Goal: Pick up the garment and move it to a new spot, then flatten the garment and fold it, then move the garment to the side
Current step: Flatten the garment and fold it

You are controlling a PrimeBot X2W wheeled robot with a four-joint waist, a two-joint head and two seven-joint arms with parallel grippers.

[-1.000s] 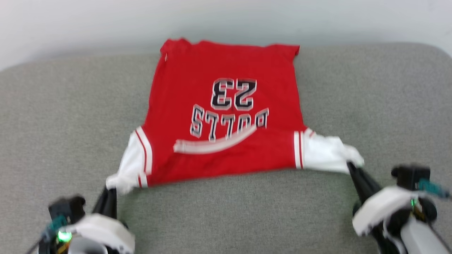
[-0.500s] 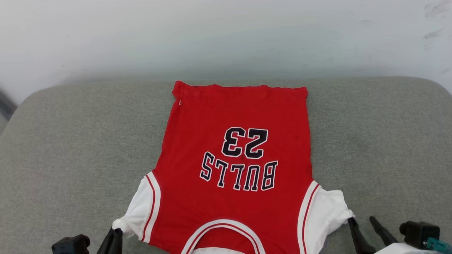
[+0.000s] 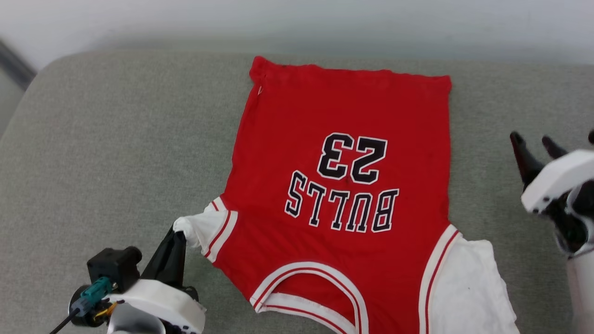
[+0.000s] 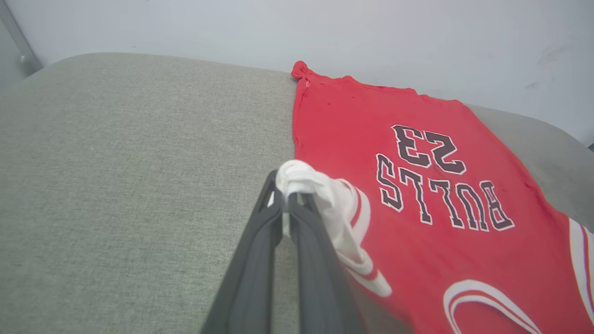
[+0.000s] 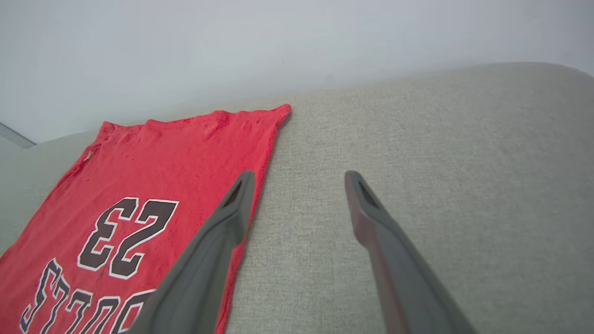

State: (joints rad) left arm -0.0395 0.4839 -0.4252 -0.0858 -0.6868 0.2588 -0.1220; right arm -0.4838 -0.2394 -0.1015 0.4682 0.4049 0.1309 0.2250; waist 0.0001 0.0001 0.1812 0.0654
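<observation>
The left gripper [image 3: 177, 232] stays clamped on a white sleeve [image 3: 199, 227] of the garment [image 3: 343, 116], spread 23-up on the grey cushion [image 3: 116, 139], while the right gripper [image 3: 530, 138], jaws now apart, has dropped the other sleeve [image 3: 468, 278], so flattening looks nearly done.

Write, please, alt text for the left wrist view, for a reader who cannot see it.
The left gripper, jaws shut, pinches the bunched white sleeve of a red garment printed BULLS 23. The garment lies print side up on a grey cushion, with a pale wall behind.
</observation>
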